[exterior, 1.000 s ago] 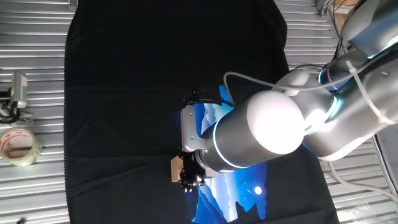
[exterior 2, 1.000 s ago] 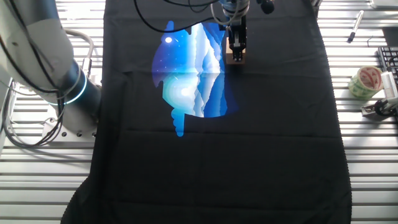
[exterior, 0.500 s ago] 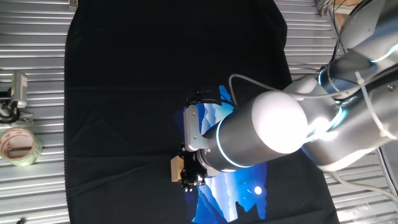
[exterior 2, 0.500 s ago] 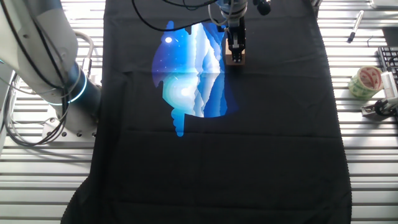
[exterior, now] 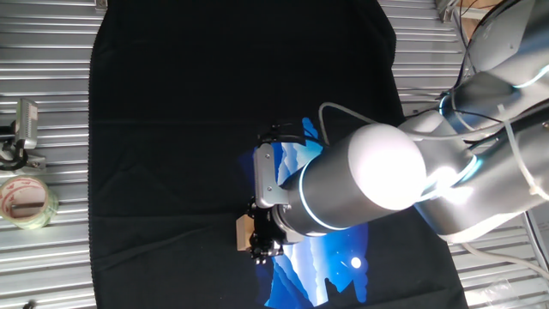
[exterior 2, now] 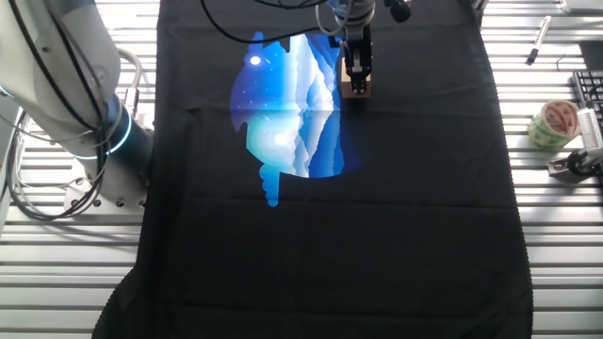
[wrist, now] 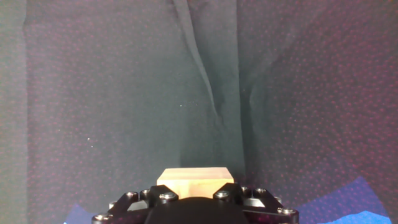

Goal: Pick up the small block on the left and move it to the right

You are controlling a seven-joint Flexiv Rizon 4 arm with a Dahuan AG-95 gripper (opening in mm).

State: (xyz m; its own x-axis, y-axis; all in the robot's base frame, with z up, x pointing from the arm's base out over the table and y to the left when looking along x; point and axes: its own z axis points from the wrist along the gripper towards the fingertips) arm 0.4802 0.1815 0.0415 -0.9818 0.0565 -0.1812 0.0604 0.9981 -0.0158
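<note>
- Hand view shows us wrinkled black cloth (wrist: 124, 93) under one small block (wrist: 194, 182), low in frame.
- We see ribbed metal table (exterior 2: 556, 235) around the cloth, a blue print (exterior 2: 283, 113) upper centre.
- We count one tape roll (exterior: 26, 202) at left.
- Our gripper (exterior 2: 357, 80) is at the block.

At the far edge, the gripper (exterior 2: 357, 75) stands over the small block (exterior 2: 358, 89), beside a blue print (exterior 2: 283, 113) on black cloth (exterior 2: 377, 217).

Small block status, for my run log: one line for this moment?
gripper: at small block | grip: unclear | surface: black cloth
</note>
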